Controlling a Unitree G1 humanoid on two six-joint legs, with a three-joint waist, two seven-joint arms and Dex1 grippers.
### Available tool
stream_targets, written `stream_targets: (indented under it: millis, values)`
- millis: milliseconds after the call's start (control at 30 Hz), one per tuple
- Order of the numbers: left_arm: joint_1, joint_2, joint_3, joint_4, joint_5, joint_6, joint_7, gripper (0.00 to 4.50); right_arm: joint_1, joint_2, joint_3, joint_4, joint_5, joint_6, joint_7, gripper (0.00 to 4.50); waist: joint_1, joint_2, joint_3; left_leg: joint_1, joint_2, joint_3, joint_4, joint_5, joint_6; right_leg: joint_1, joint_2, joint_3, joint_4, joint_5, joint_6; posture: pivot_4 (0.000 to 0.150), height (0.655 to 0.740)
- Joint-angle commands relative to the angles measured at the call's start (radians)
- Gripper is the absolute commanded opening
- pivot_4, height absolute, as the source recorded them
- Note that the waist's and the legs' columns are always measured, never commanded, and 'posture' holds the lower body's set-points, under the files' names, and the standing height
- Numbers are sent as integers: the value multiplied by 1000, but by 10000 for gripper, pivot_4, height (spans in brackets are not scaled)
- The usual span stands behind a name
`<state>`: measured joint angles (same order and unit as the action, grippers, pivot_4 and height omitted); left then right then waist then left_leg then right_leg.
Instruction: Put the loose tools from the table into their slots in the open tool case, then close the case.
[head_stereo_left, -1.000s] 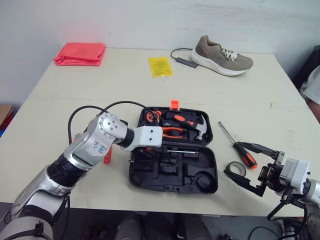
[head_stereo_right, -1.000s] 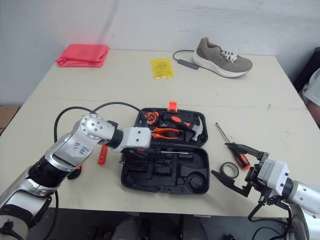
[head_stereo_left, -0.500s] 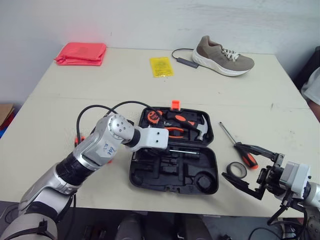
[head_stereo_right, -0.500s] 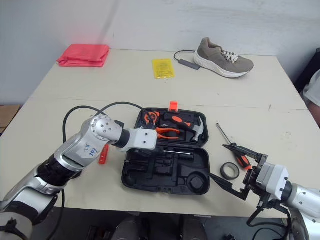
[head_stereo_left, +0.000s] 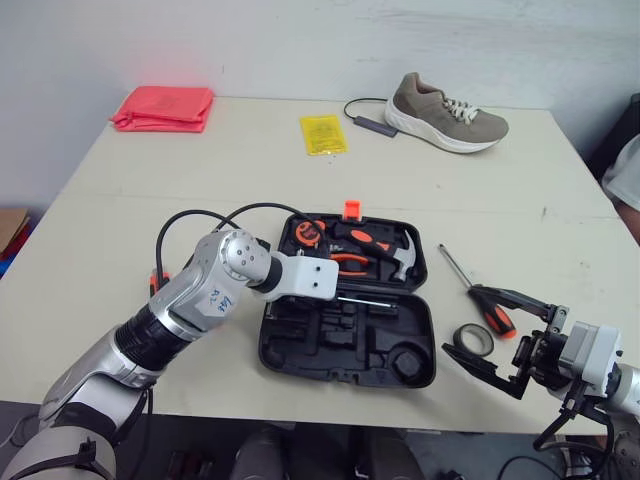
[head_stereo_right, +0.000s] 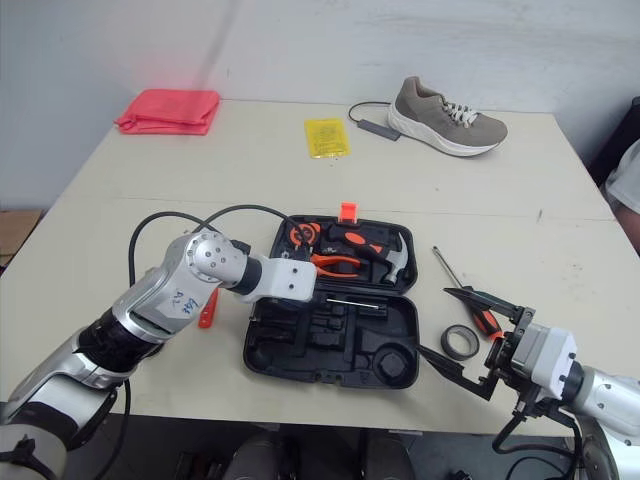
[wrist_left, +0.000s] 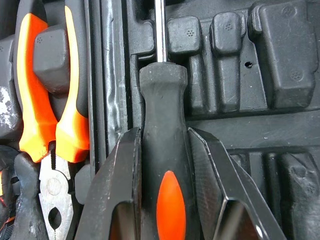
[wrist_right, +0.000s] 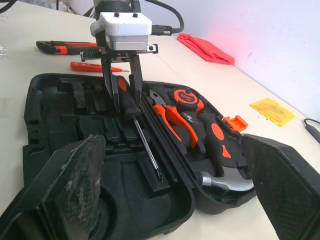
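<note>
A black-handled screwdriver with an orange inlay (wrist_left: 162, 200) slants down into the open black plastic tool case (head_stereo_left: 340, 378), which sits at the middle of the cream table's (head_stereo_left: 300, 180) front edge. Whether the screwdriver is seated in its slot is unclear. The left gripper (wrist_left: 162, 135) clamps its handle from both sides. It looks light and rigid, with a smooth handle liable to twist, so the thick middle seems the best hold. Orange-handled pliers (wrist_left: 40, 100) sit slotted alongside. Near the front right corner, the right gripper (head_stereo_left: 458, 319) is spread wide and empty, beside a black tape roll (head_stereo_left: 472, 340) and a second screwdriver (head_stereo_left: 455, 267).
</note>
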<state>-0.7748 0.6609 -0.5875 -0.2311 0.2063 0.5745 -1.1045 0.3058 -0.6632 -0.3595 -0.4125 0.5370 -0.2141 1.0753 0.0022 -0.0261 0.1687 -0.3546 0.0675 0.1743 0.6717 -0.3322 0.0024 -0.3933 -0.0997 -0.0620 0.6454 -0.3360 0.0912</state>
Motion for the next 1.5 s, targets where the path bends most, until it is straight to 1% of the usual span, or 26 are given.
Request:
stream_targets:
  millis: [33, 133, 300, 400, 533, 600, 633, 667, 700, 733, 767, 867, 933, 1033, 1100, 1233, 1367, 1500]
  values:
    - [30, -22, 31, -27, -8, -17, 22, 24959, 5, -4, -14, -37, 20, 4, -10, 45000, 2, 1, 0, 0, 0, 0, 0, 0, 0, 0, -1, 0, 0, 0, 0, 1500, 7400]
    - [34, -7, 29, -52, 40, -38, 40, 24959, 4, -4, -14, -43, 24, 13, -12, 45000, 3, 0, 0, 0, 0, -1, 2, 0, 1, 0, -1, 0, 0, 0, 0, 1500, 7400]
    - [50, 4, 98, -90, -28, -34, 12, 24959, 15, -8, -11, -55, 35, 37, -8, 45000, 0, 1, 0, 0, 0, -1, 1, 0, 1, 0, -1, -1, 0, 0, 0, 1500, 7400]
    - [66, -16, 180, -94, -127, -26, -2, 24959, 20, -8, -13, -60, 38, 45, -7, 45000, 0, 1, 0, -1, 1, -1, 2, 0, 1, 0, -1, 0, 0, 0, 0, 1500, 7400]
    - [95, -47, 335, -49, -334, 15, -62, 24959, 32, -10, -20, -63, 42, 54, -8, 45000, -1, 1, 0, -1, 1, -1, 2, 0, 1, 0, -1, -1, 1, 0, 0, 1500, 7400]
    - [114, -84, 410, 0, -419, 20, -51, 19826, 33, -10, -21, -63, 42, 57, -10, 45000, -1, 1, 0, -1, 1, -1, 2, 0, 1, 0, -1, -1, 1, 0, 0, 1500, 7400]
    - [124, -105, 439, 20, -459, -11, -60, 16516, 33, -9, -22, -62, 42, 59, -11, 45000, -2, 1, 0, -1, 1, -1, 2, 0, 1, 0, -1, -1, 1, 0, 0, 1500, 7400]
    - [134, -126, 471, 49, -500, -6, -61, 11803, 32, -8, -23, -61, 41, 60, -12, 45000, -1, 1, 0, -1, 1, -1, 3, 0, 1, 0, -1, -1, 1, 0, 0, 1500, 7400]
    - [148, -137, 476, 96, -500, -50, -62, 9151, 33, -5, -25, -59, 41, 59, -13, 45000, 0, 1, 0, -1, 1, -1, 3, 0, 1, 0, -1, -1, 1, 0, 0, 1500, 7400]
    - [160, -144, 474, 137, -495, -90, -62, 3147, 33, -4, -26, -55, 41, 58, -13, 45000, 0, 1, 0, -1, 1, -1, 3, 0, 1, 1, -1, -1, 1, 0, 0, 1500, 7400]
    - [167, -147, 468, 165, -486, -118, -61, 221, 32, -3, -27, -53, 41, 57, -13, 45000, -1, 1, 0, -1, 1, -1, 3, 0, 1, 1, -1, -1, 1, 0, 0, 1500, 7400]
    - [183, -188, 440, 204, -492, -220, -73, 221, 32, -3, -30, -44, 41, 53, -11, 45000, -1, 1, 0, -1, 0, -1, 3, 0, 1, 1, -1, -1, 1, 0, 0, 1500, 7400]
    - [184, -205, 418, 225, -475, -218, -52, 221, 32, -2, -32, -39, 41, 50, -10, 45000, 3, 1, 0, -1, 0, -2, 3, -1, 1, 1, -1, -2, 1, 0, 0, 1500, 7400]
    - [190, -204, 355, 292, -394, -274, -26, 221, 34, 1, -35, -33, 39, 46, -10, 45000, 1, 1, 0, -1, -1, -2, 4, -1, 1, 1, -1, -2, 0, 0, 1, 1500, 7400]
    - [188, -207, 336, 324, -364, -287, -2, 221, 37, 1, -37, -32, 38, 45, -11, 45000, 0, 1, 0, -1, -1, -2, 3, -1, 1, 1, -1, -2, 0, 0, 0, 1500, 7400]
    - [182, -209, 312, 383, -323, -337, 11, 221, 42, 2, -39, -30, 35, 43, -14, 45000, -1, 1, 0, -1, 0, -2, 3, -1, 1, 0, -1, -2, 0, 0, 0, 1500, 7400]
    - [178, -217, 290, 411, -300, -337, 17, 221, 49, 3, -41, -25, 34, 38, -13, 45000, 0, 1, 0, -1, 0, -2, 3, -1, 1, 1, -1, -2, 0, 0, 0, 1500, 7400]
    - [167, -199, 239, 395, -264, -337, -7, 221, 55, 4, -43, -20, 33, 33, -11, 45000, 1, 1, -1, -1, 0, -2, 3, -1, 2, 1, -2, -2, 0, 0, 0, 1500, 7400]
